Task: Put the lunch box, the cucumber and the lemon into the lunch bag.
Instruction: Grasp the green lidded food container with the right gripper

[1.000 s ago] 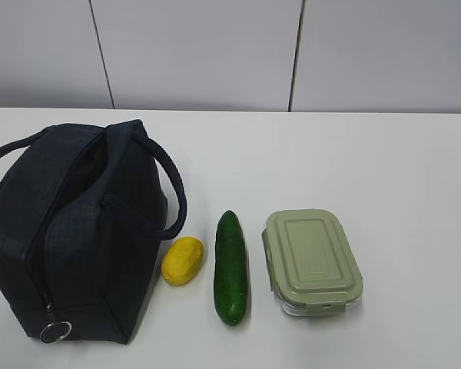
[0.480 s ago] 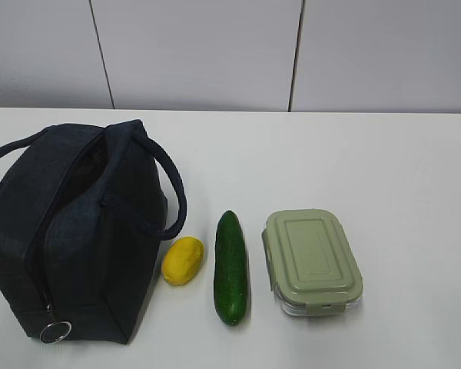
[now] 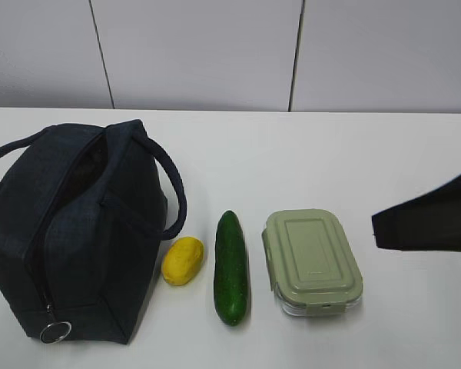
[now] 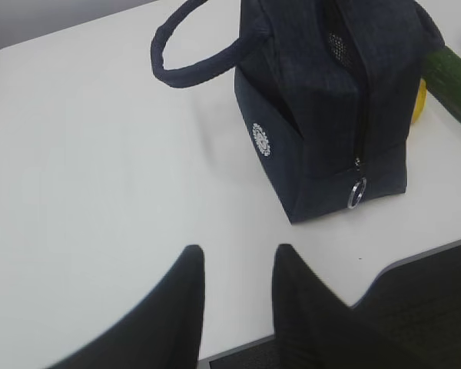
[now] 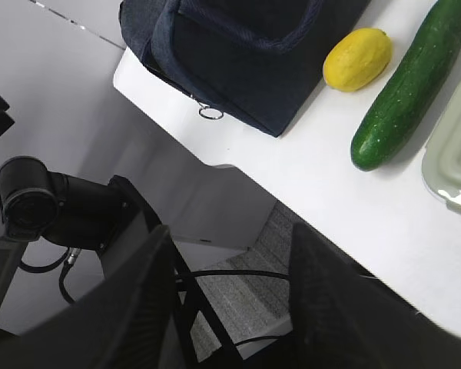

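The navy lunch bag (image 3: 69,223) stands at the left with its top zipper open and its ring pull at the front; it also shows in the left wrist view (image 4: 330,108) and the right wrist view (image 5: 246,54). The yellow lemon (image 3: 183,260) lies beside the bag, then the cucumber (image 3: 231,267), then the lunch box (image 3: 313,261) with its sage-green lid. My right gripper (image 3: 384,229) enters from the right edge, above the table right of the lunch box; in the right wrist view (image 5: 230,238) it is open and empty. My left gripper (image 4: 237,257) is open and empty, near the table's front edge, apart from the bag.
The white table (image 3: 353,154) ends at a grey panelled wall behind. The right wrist view shows the table's front edge, with a black arm base (image 5: 54,207) and cables below it.
My right gripper has come into the exterior view from the right edge; earlier it was out of view. The bag and the food items have not moved.
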You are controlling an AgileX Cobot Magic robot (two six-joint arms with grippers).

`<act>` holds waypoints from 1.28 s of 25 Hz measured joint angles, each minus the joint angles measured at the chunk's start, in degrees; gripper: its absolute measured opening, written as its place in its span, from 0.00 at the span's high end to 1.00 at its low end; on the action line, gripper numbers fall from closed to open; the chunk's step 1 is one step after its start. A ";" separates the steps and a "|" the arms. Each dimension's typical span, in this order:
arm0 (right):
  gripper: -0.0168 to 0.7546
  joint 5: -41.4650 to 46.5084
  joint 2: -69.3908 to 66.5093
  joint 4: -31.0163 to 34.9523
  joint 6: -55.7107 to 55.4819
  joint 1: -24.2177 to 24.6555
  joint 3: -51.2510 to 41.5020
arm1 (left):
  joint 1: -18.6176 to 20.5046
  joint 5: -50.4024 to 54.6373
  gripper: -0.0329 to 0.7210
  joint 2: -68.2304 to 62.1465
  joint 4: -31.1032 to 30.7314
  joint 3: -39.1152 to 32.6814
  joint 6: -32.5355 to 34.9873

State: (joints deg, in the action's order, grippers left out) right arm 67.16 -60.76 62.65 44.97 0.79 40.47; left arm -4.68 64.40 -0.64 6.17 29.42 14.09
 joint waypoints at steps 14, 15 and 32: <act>0.50 1.22 -23.75 0.28 9.08 14.37 10.00 | 0.00 0.00 0.69 0.00 0.00 0.00 0.00; 0.49 1.22 -24.81 0.28 9.73 14.92 10.40 | 0.00 0.00 0.69 0.00 0.00 0.00 0.00; 0.20 0.56 -44.17 -1.08 16.20 15.33 15.75 | 0.00 0.00 0.69 0.00 0.00 0.00 0.00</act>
State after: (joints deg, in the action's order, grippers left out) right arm 67.73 -104.92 61.57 61.17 16.12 56.22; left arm -4.68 64.40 -0.64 6.17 29.42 14.09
